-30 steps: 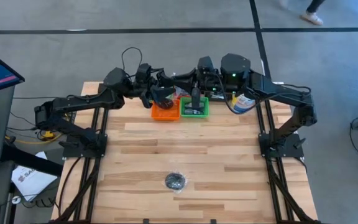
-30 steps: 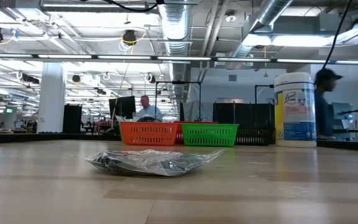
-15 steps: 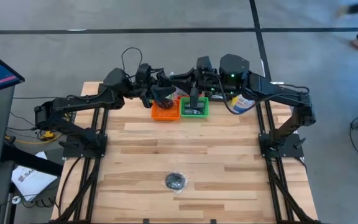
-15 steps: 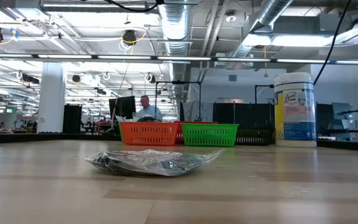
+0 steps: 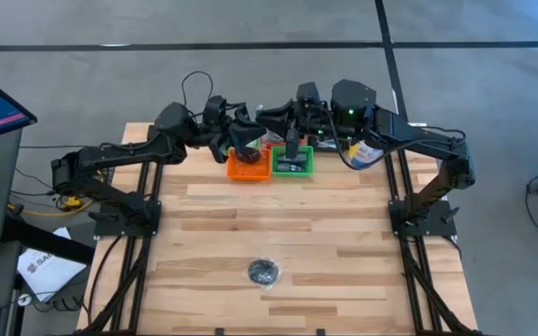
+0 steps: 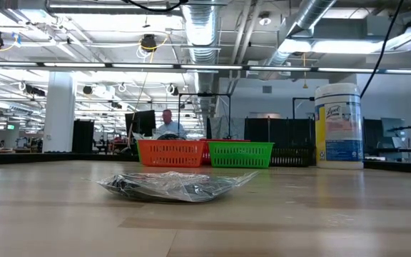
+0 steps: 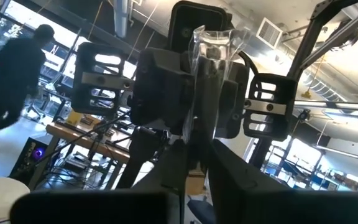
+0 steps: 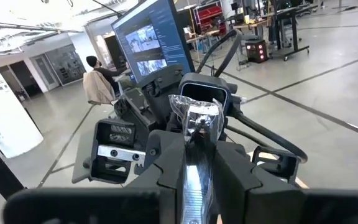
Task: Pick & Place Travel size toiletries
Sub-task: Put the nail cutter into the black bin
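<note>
A clear plastic packet (image 7: 211, 56) with a silvery sheen (image 8: 194, 115) hangs in the air at the table's far end, above the orange tray (image 5: 247, 168) and the green tray (image 5: 294, 166). My left gripper (image 5: 247, 133) and my right gripper (image 5: 269, 121) face each other there, both shut on it. Another clear packet with a black round piece (image 5: 262, 272) lies flat on the wood near the table's front edge, also in the low view (image 6: 173, 187), and no gripper touches it. My left gripper pinches one end of the packet (image 7: 197, 134) between its two fingers. It comes from the table's left, slanting a little upward. The rest of the packet stands out beyond the fingertips, clear of the trays. My right gripper pinches the packet's other end (image 8: 194, 155) between its two fingers, level, from the table's right. The crinkled plastic stands out past the fingertips toward my left gripper, lifted clear.
A tall white canister (image 5: 367, 154) stands at the far right beside the green tray, and a black tray (image 6: 291, 155) shows behind it in the low view. The wide wooden middle of the table (image 5: 278, 219) holds only the packet near the front. A person sits far off in the room.
My left gripper has shut on the packet that my right gripper holds; both arms have stayed in place. A person who walked past beyond the table's far right has left the view.
</note>
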